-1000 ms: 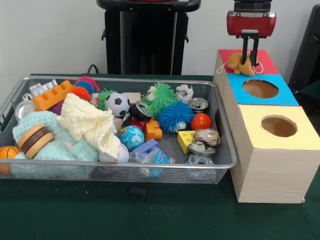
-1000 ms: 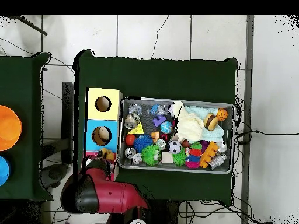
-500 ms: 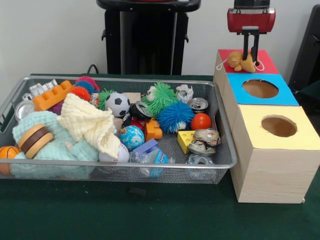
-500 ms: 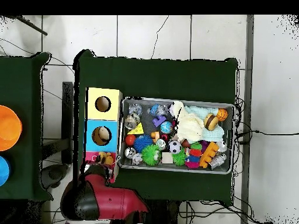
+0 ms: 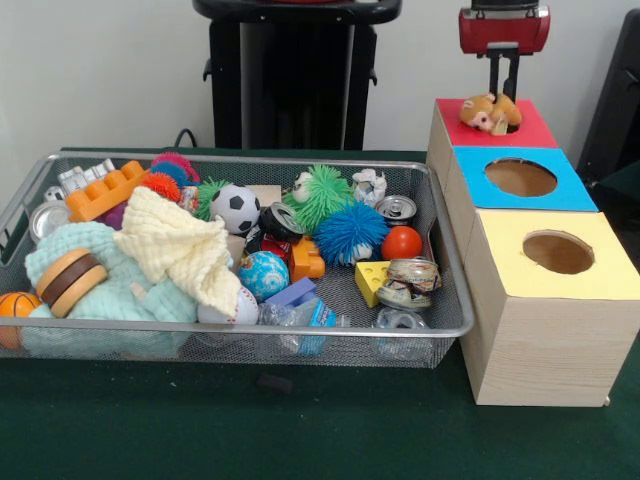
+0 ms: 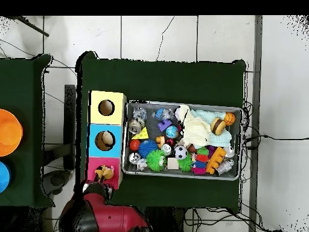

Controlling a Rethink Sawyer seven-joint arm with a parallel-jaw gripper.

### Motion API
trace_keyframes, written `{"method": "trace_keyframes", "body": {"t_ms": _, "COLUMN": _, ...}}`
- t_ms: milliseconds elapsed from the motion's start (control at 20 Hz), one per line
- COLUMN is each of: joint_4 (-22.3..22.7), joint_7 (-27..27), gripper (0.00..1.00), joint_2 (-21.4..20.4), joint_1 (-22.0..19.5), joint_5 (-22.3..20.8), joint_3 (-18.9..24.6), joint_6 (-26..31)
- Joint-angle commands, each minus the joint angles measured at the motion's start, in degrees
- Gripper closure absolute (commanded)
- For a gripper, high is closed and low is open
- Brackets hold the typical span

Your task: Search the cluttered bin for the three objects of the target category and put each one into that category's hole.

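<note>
Front view puts the wire mesh bin (image 5: 452, 300) nearest me, and it is crowded: I count 1 cream cloth (image 5: 180, 245) lying over 1 mint knitted cloth (image 5: 100, 290), 1 toy burger (image 5: 68, 278), 1 small basketball (image 5: 12, 305), 1 globe ball (image 5: 263, 273), 1 cheese wedge (image 5: 372, 280), 1 soccer ball (image 5: 235, 208), 1 red ball (image 5: 402, 242), 1 orange brick (image 5: 105, 190), at least 2 crushed cans (image 5: 410, 280) and 2 big spiky balls, 1 blue (image 5: 350, 232) and 1 green (image 5: 322, 195). Just beside the bin stand 3 boxes in a row, yellow-topped (image 5: 555, 255) nearest, blue-topped (image 5: 520, 178) in the middle, red-topped (image 5: 445, 108) farthest, 1 hole each; the overhead view shows the same row of 3. On the red top, a small plush animal (image 5: 490, 110) sits at its hole, part way in, I judge, not yet dropped through; the overhead view shows it there too (image 6: 104, 173). Above it hangs the gripper (image 5: 503, 83), its 2 fingers close together and holding it. So, as I judge it, 1 target is nearly delivered, and I cannot tell whether others have gone in; 2 may be left to find in the bin.
</note>
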Motion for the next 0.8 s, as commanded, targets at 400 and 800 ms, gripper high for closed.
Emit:
{"method": "trace_keyframes", "body": {"t_ms": 400, "joint_4": 6.31, "joint_7": 16.59, "gripper": 1.00, "joint_2": 9.00, "joint_1": 0.41, "joint_5": -0.97, "joint_3": 6.07, "joint_6": -7.08}}
{"method": "trace_keyframes", "body": {"t_ms": 800, "joint_4": 7.29, "joint_7": 17.94, "gripper": 1.00, "joint_2": 9.06, "joint_1": 3.63, "joint_5": 2.60, "joint_3": 5.81, "joint_6": -8.16}}
